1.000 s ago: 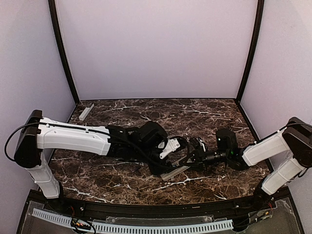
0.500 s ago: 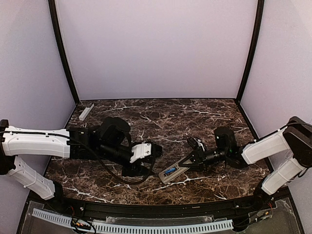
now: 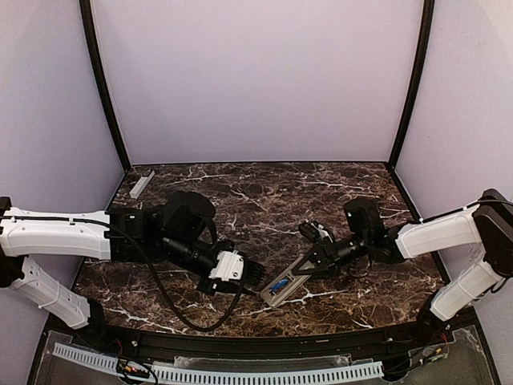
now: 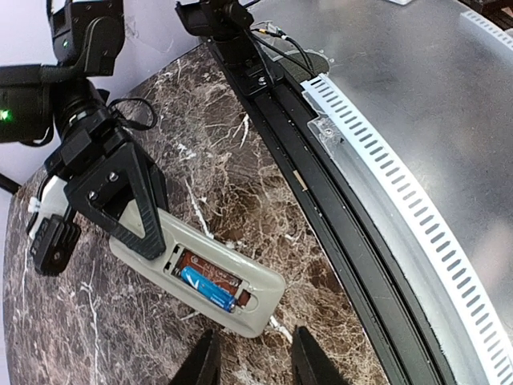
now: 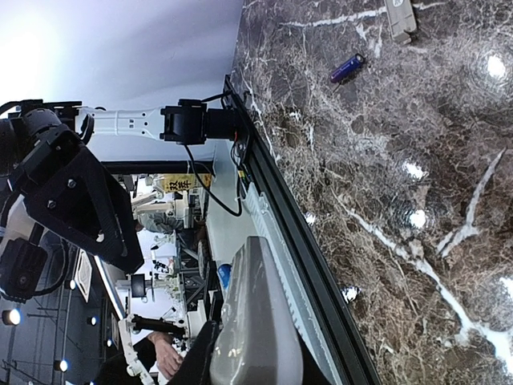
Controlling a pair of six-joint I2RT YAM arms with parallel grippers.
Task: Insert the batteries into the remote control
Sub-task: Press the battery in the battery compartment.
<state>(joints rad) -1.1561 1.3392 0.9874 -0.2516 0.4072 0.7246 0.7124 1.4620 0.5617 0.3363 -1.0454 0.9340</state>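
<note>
The left hand [image 4: 252, 362] hovers low with its fingers apart and nothing between them, just short of the remote control [image 4: 258, 295]. The remote's free end is held up above the marble surface [image 3: 264, 192] near the front edge, the black rail [image 4: 337, 233] just beside it. Its back compartment is open: one blue battery [image 4: 207, 289] sits inside, and the neighbouring slot looks bare. The right hand [image 3: 307, 265] is clamped on the remote's far end. A loose battery [image 5: 347, 68] lies well apart, near a grey bar [image 5: 399, 16].
</note>
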